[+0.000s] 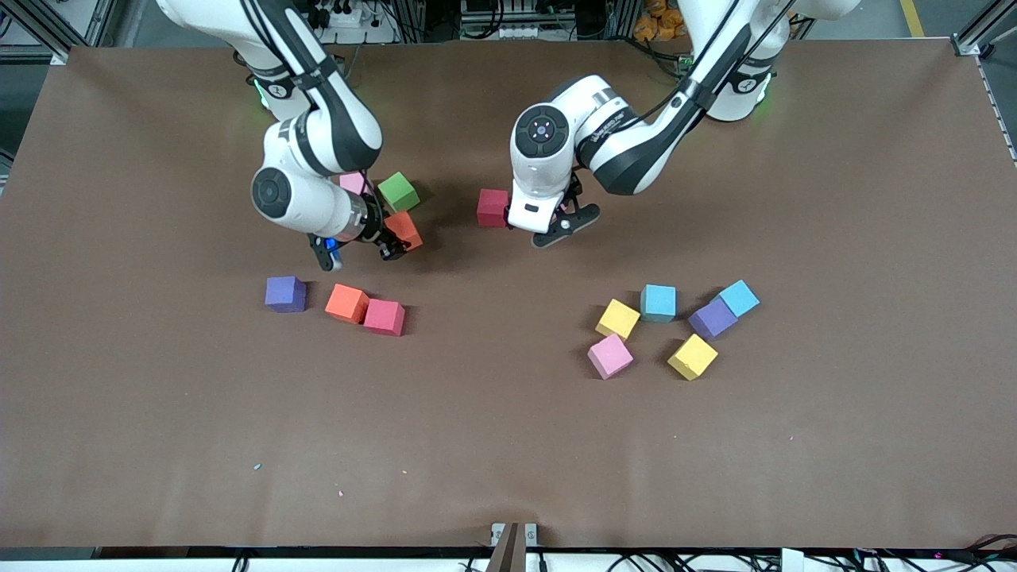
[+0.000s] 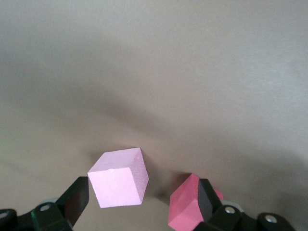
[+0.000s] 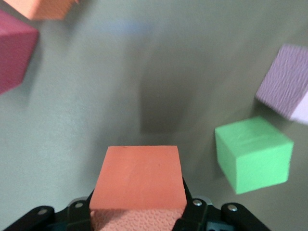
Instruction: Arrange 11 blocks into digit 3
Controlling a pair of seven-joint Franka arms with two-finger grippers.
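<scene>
My right gripper (image 1: 397, 241) (image 3: 137, 204) is shut on an orange block (image 1: 404, 229) (image 3: 137, 175), held just above the table beside the green cube (image 1: 398, 191) (image 3: 252, 154). My left gripper (image 1: 560, 226) (image 2: 143, 192) is open over the table next to a crimson block (image 1: 493, 208) (image 2: 185, 207). In the left wrist view a pink block (image 2: 119, 178) lies on the table below the gap between its fingers; the hand hides it in the front view. Another pink block (image 1: 353, 183) (image 3: 286, 82) sits by the green cube.
Toward the right arm's end lie a purple block (image 1: 285, 294), an orange one (image 1: 346, 303) and a crimson one (image 1: 384, 317). Toward the left arm's end cluster two yellow (image 1: 617, 318) (image 1: 692, 357), two cyan (image 1: 658, 302) (image 1: 739, 298), a purple (image 1: 713, 318) and a pink block (image 1: 609, 355).
</scene>
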